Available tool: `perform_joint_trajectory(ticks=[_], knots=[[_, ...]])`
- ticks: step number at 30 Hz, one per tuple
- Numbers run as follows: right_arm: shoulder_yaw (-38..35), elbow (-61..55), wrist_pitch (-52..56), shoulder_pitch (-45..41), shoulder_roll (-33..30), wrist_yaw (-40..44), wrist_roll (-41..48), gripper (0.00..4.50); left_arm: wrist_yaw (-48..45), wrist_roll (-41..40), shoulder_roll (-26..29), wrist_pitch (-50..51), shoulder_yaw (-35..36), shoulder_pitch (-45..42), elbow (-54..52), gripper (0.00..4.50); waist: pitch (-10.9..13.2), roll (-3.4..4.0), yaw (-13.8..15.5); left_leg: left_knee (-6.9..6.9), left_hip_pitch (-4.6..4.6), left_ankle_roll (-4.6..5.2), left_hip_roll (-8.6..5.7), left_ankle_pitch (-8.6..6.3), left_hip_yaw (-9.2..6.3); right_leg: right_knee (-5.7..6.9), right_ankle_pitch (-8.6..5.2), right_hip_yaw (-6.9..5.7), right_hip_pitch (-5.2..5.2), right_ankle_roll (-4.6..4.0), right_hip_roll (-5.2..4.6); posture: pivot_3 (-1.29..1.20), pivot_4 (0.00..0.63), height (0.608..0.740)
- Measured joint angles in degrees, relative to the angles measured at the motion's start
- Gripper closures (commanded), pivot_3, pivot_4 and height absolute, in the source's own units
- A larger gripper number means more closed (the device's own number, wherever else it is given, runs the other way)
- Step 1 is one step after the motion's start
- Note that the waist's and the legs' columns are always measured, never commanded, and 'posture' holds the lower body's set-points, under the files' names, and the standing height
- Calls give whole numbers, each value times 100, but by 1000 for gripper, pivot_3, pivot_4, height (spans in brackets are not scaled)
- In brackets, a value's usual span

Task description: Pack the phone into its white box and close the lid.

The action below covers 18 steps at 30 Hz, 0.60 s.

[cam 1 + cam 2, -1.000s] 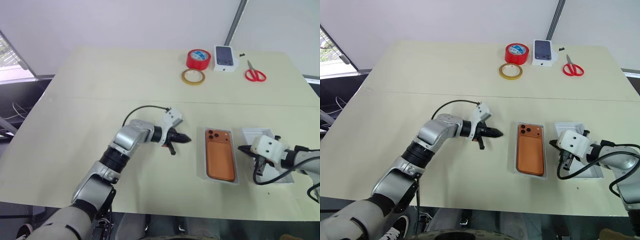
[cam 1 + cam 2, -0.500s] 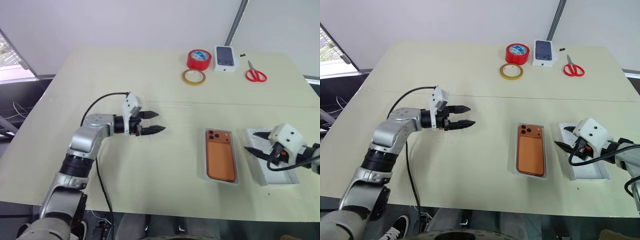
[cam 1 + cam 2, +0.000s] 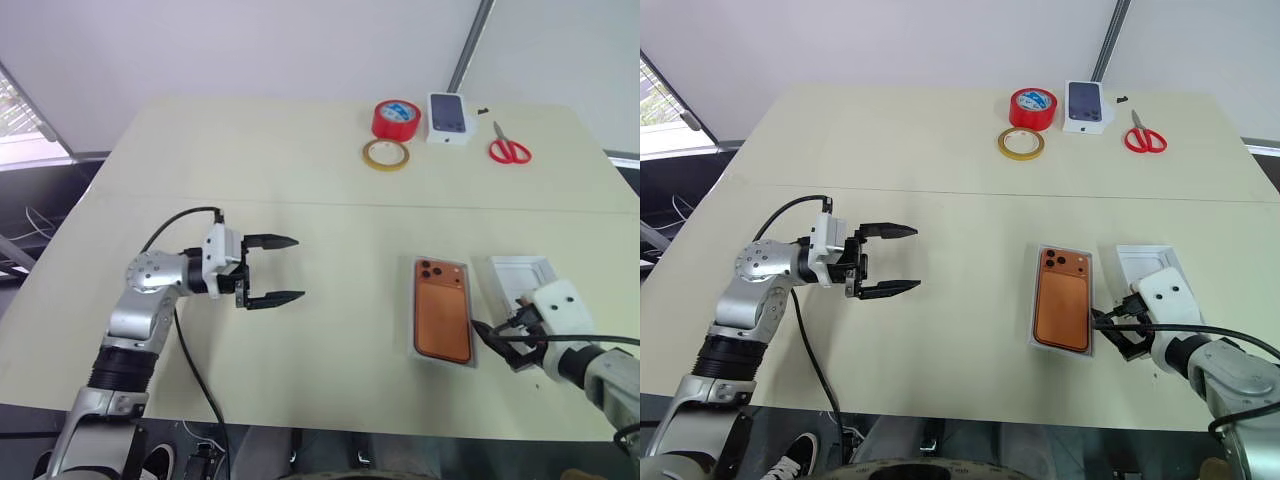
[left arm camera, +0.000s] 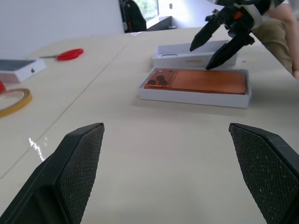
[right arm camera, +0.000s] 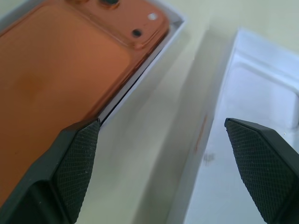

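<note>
From the head camera we saw the phone (image 3: pixel 442 310) lying camera side up inside the white box (image 3: pixel 413 335) on the near right of the table (image 3: pixel 300 180), with the lid (image 3: pixel 520 270) lying open side up just right of it, apart from the box. The left gripper (image 3: pixel 272 269) hung over the near left of the table, well away from the box, pointing right with its two fingers spread wide and nothing between them. The right gripper (image 3: pixel 1108 330) sat low at the near end of the gap between box and lid, its fingers parted and empty. At the far edge lay a red tape roll (image 3: pixel 397 118), a tan tape ring (image 3: pixel 386 153), a small printed box (image 3: pixel 450 116) and red scissors (image 3: pixel 510 150). In the left wrist view we looked between wide fingers (image 4: pixel 77 163) across bare table to the phone in its box, the lid behind it. In the right wrist view, one finger (image 5: pixel 77 161) overlapped the box, the other the lid.
</note>
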Motion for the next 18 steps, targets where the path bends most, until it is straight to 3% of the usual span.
perform_joint_trajectory(ticks=[7, 13, 18], knots=[[-259, 129, 1776, -914, -504, 101, 433, 44, -227, -11, -85, -317, -9, 33, 101, 0, 0, -1, -4, 0, 1, 2, 0, 0, 1, 0, 0, -1, 0, 0, 2, 0, 150, 740], [-496, 865, 2571, -2583, -461, 51, 745, 44, -187, -44, -133, -284, -55, 131, 56, 0, 1, 0, -124, -6, 1, 2, 1, 0, -1, 4, 0, -3, -2, 0, 3, 0, 150, 740], [-407, 1113, 3419, -2518, -554, 104, 940, 44, -110, -70, -93, -276, -53, 306, -90, 0, 1, 0, -143, -1, -2, 7, 0, -2, 3, 1, 0, -1, -1, 1, 1, 0, 150, 740]])
